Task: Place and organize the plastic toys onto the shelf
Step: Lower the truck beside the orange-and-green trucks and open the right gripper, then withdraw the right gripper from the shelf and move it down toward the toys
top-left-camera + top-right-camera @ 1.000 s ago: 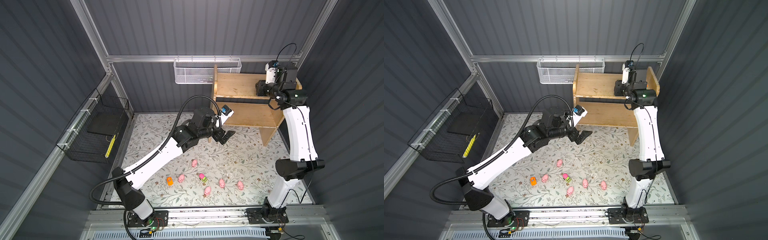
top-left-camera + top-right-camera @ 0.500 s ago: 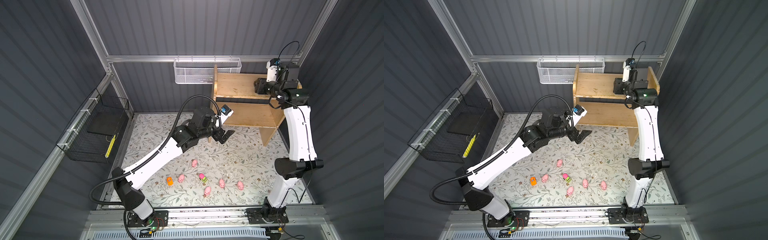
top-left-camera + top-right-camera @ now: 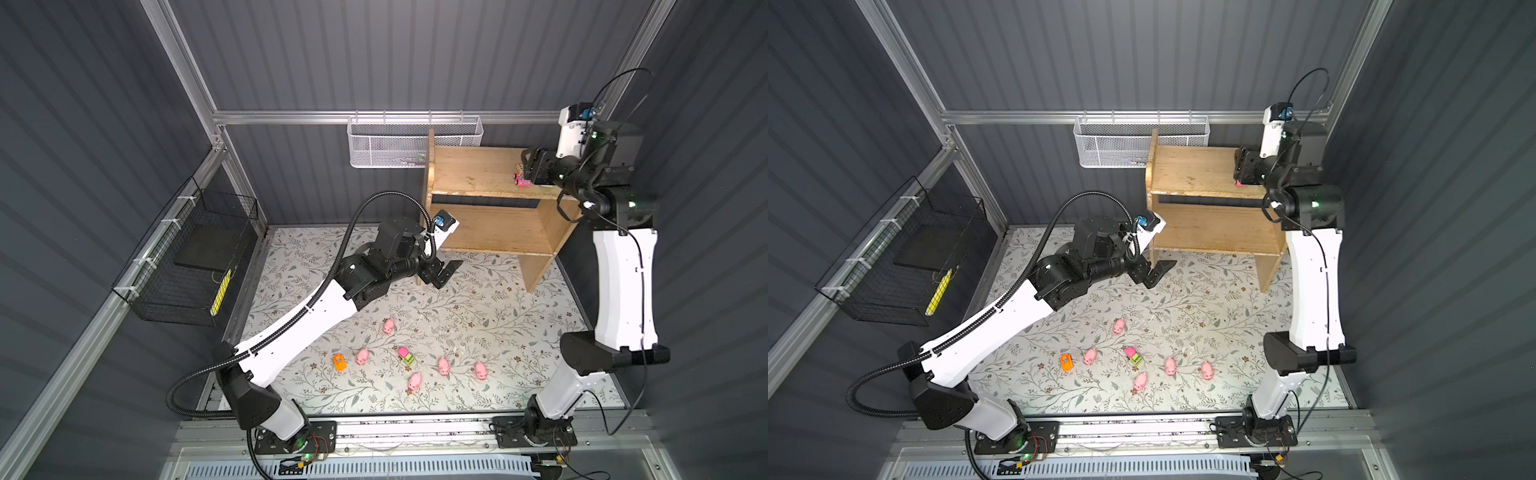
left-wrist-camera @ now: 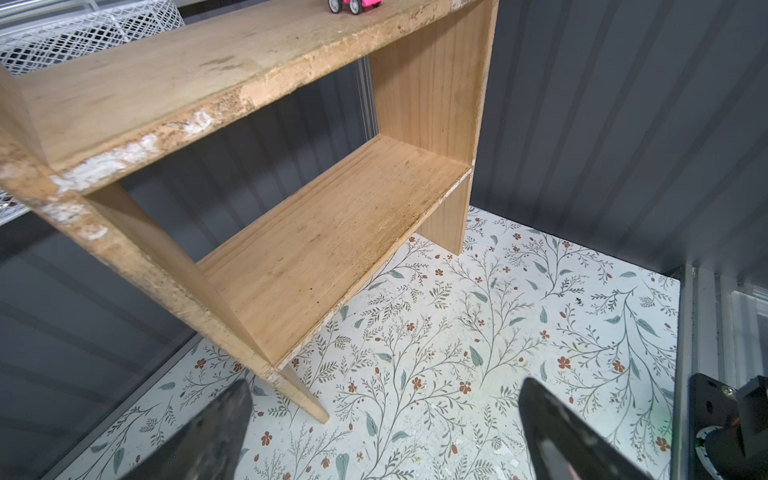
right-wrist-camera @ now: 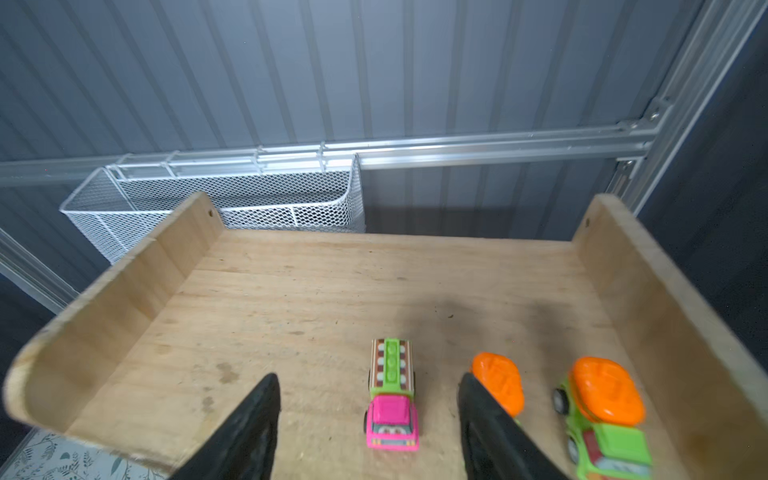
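In both top views the right gripper (image 3: 527, 168) reaches over the right end of the shelf's (image 3: 465, 174) top tier, and a pink truck (image 3: 519, 180) stands on the board at its tips. The left gripper (image 3: 444, 272) hangs wide open and empty well above the bench (image 3: 498, 316) beside the shelf's left front leg, probably parked there to keep out of the other arm's way. Five pigs (image 3: 388, 326), an orange car (image 3: 339, 361) and a green car (image 3: 407, 356) lie loose near the bench's front, well apart from the shelf. In the left wrist view its fingers (image 4: 216, 432) are spread with only bench between them. The lower tier is bare, and the truck's wheels show close to the top tier's front edge. In the right wrist view the truck sits upright on its wheels between the parted jaws, with a gap on each side, so it is not gripped. Two orange-topped cars (image 5: 602, 399) stand beside it toward the right side panel. The truck looks set down as next in a row of vehicles filling from that end, and the bare board to its left would take the rest.
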`<act>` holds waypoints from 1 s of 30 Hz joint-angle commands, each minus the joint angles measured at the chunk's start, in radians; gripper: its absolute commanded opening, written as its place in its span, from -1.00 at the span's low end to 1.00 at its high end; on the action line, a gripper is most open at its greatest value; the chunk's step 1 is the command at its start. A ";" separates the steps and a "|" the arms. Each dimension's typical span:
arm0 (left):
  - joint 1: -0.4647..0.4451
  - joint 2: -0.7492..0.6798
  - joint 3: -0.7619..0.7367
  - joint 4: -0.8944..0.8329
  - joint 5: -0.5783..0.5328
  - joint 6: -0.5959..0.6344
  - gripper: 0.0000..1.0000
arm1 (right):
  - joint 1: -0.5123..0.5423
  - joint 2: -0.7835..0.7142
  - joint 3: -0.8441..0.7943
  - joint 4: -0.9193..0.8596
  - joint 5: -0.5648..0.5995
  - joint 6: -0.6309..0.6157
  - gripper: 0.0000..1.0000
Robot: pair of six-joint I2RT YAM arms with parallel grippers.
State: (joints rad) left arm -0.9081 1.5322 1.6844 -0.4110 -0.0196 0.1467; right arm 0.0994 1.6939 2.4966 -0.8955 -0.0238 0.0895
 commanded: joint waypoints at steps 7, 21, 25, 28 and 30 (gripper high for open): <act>0.002 -0.182 -0.168 0.005 -0.079 -0.085 0.99 | 0.042 -0.346 -0.363 0.088 -0.007 0.039 0.44; 0.002 -0.550 -0.660 0.023 -0.116 -0.379 1.00 | 0.181 -0.861 -1.093 0.155 -0.102 0.196 0.79; 0.000 -0.634 -0.779 0.019 -0.124 -0.447 1.00 | 0.269 -0.963 -1.300 0.201 -0.082 0.246 0.86; 0.000 -0.686 -0.858 0.019 -0.140 -0.493 0.99 | 0.327 -1.024 -1.442 0.235 -0.063 0.287 0.90; 0.000 -0.707 -0.909 0.022 -0.144 -0.521 0.99 | 0.359 -1.056 -1.530 0.265 -0.063 0.319 0.93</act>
State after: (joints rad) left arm -0.9081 0.8539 0.8234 -0.3962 -0.1425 -0.2985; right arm 0.4252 0.6720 1.0405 -0.6998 -0.1001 0.3412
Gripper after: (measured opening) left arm 0.997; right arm 0.960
